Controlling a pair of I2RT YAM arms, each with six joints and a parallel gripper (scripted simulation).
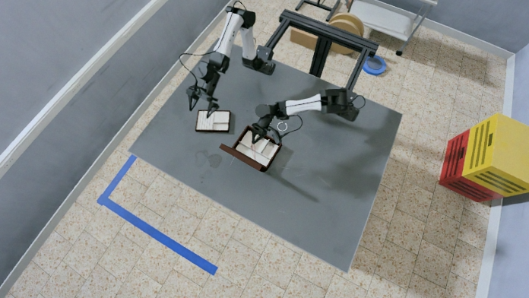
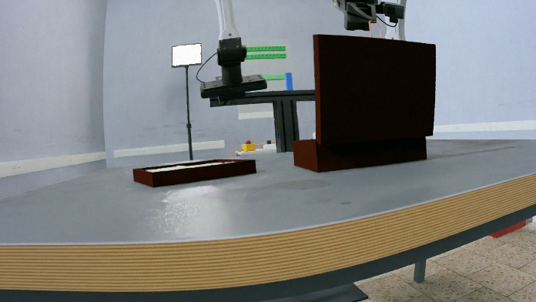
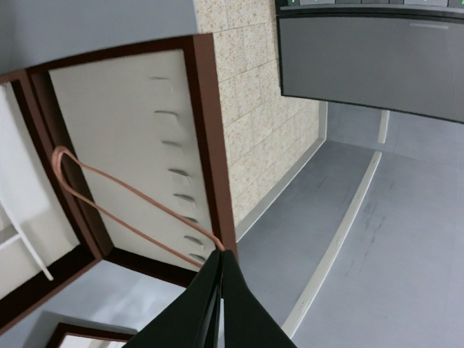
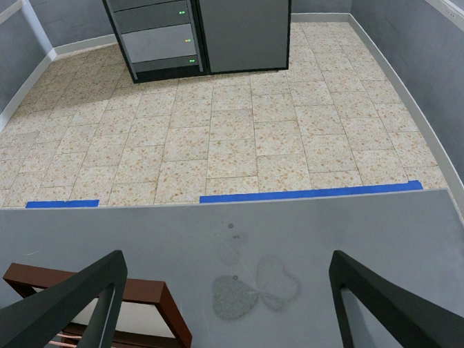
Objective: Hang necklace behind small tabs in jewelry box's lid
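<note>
The brown jewelry box stands open, its lid [image 1: 243, 157] [image 2: 373, 88] [image 3: 112, 101] [image 4: 142, 290] upright. A row of small tabs [image 3: 179, 172] runs near the top inside the lid. My left gripper [image 1: 254, 141] [image 3: 223, 259] is shut on the thin pink necklace [image 2: 379, 28] [image 3: 56, 161] [image 4: 69, 336], above the box and on the lid's inner side. The necklace hangs as a long loop, with its low end in front of the lid's lower part. It is not visibly behind a tab. My right gripper [image 1: 200, 112] [image 4: 226, 263] is open and empty, over the small tray.
The small brown-edged tray [image 2: 204, 179] [image 3: 97, 329] stands beside the box. A white ring-like piece [image 1: 278, 128] lies on the table near the left arm. White dividers [image 3: 27, 247] stand inside the box base. The grey table [image 1: 304, 228] ends beyond the lid.
</note>
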